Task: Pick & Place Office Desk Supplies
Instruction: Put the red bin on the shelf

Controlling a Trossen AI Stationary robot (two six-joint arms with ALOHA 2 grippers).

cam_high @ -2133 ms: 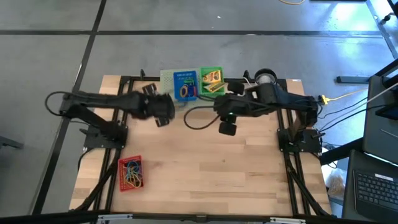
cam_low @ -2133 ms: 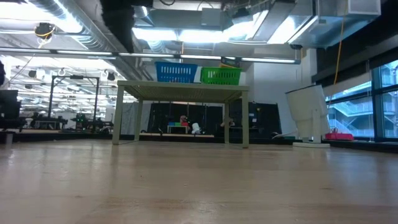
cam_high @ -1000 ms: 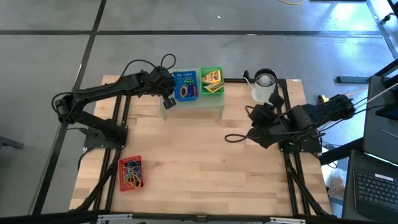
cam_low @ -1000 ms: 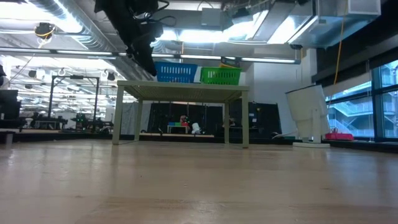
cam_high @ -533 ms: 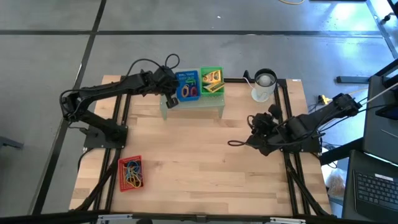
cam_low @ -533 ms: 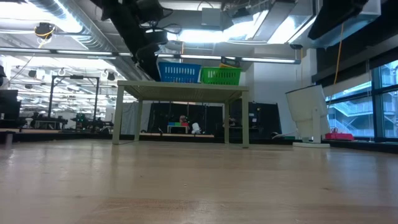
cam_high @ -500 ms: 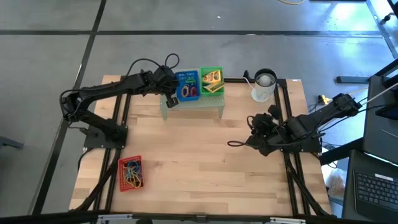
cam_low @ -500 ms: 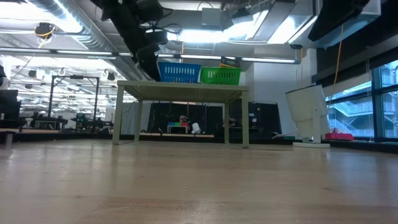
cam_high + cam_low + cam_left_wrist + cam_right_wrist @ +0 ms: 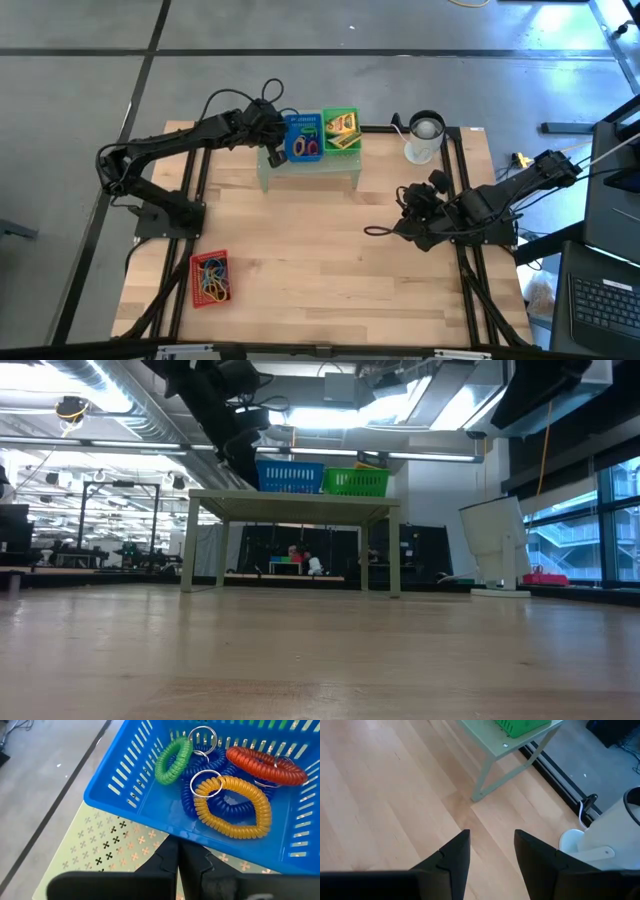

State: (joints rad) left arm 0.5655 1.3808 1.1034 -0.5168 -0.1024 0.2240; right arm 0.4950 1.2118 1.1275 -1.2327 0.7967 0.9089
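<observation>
Left gripper (image 9: 178, 851): pressed together, empty, at the blue tray (image 9: 125, 795) rim | rings (image 9: 232, 805) lie just ahead, inside | your right gripper (image 9: 491, 845): spread, well apart.

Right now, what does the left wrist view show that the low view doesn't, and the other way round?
The left wrist view shows what lies in the blue tray: a green ring, an orange ring, a red ring, blue rings and silvery key rings; the left pincer is shut beside it. The low view shows the green tray and the riser's legs. Both show the blue tray on the pale green riser.
</observation>
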